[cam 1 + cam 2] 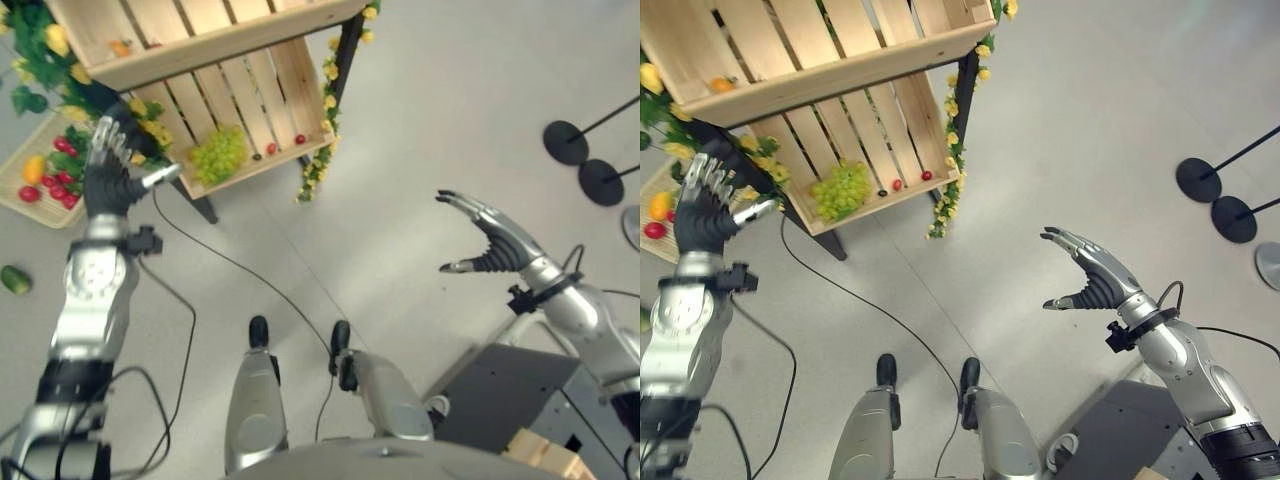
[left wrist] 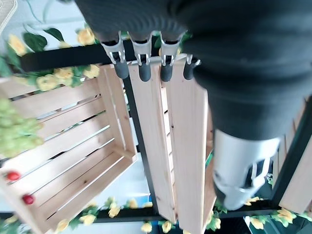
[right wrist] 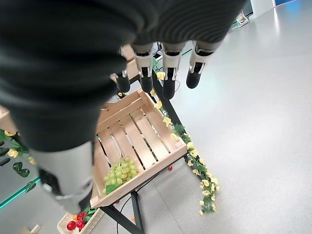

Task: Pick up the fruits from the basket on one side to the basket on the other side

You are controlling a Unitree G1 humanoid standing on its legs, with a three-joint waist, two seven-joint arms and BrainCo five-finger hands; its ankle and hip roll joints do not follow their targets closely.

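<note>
Left hand (image 1: 108, 172) raised beside lower crate (image 1: 262, 118), fingers straight, empty. Right hand (image 1: 1092, 272) well apart over floor, fingers relaxed, empty. Green grapes (image 1: 218, 153) in crate.

A black-framed stand held two slatted wooden crates (image 1: 250, 110) at upper left. The lower crate carried a green grape bunch (image 1: 218, 153) and two small red fruits (image 1: 285, 144); the upper crate held an orange fruit (image 1: 120, 47). On the grey floor (image 1: 450, 120), a flat basket (image 1: 20, 205) lay at far left, a green fruit (image 1: 14, 279) below it.
</note>
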